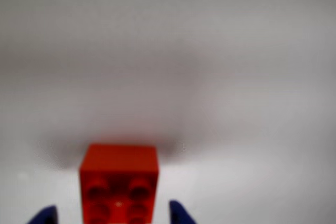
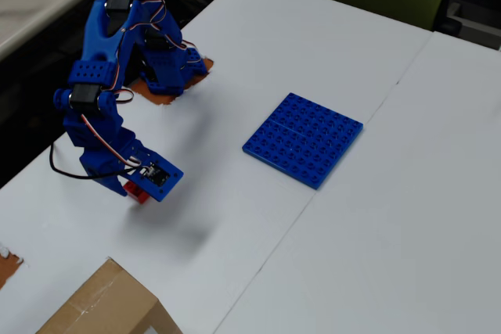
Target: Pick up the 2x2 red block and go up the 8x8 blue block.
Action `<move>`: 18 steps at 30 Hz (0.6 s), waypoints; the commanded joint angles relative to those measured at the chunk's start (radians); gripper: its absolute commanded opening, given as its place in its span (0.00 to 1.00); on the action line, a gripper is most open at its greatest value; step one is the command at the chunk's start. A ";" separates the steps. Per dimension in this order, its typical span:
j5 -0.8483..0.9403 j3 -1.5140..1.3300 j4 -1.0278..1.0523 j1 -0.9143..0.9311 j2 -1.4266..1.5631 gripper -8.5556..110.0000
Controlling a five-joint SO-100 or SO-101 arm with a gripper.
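Brick (image 1: pixel 119 182), red, studded plastic, blurred, sits between blue gripper (image 1: pixel 113 216) tips at 6 o'clock in wrist view; jaws narrowly parted either side, grip contact unclear. Overhead: brick (image 2: pixel 137 190) under arm (image 2: pixel 102 107) near table (image 2: pixel 376 224) edge at 8 o'clock. Flat studded blue plate (image 2: pixel 303 138) well apart toward 3 o'clock, bare white surface between. Cardboard box (image 2: pixel 102 307) at 7 o'clock.
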State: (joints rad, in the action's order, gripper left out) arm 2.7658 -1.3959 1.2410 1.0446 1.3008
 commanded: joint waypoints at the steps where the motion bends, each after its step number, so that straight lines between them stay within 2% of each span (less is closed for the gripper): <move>1: -0.014 0.041 -0.005 0.000 0.006 0.29; 18: -0.094 0.043 -0.002 -0.040 -0.023 0.26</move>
State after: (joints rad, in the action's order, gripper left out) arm 2.6783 -1.3944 1.2410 1.0186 1.2732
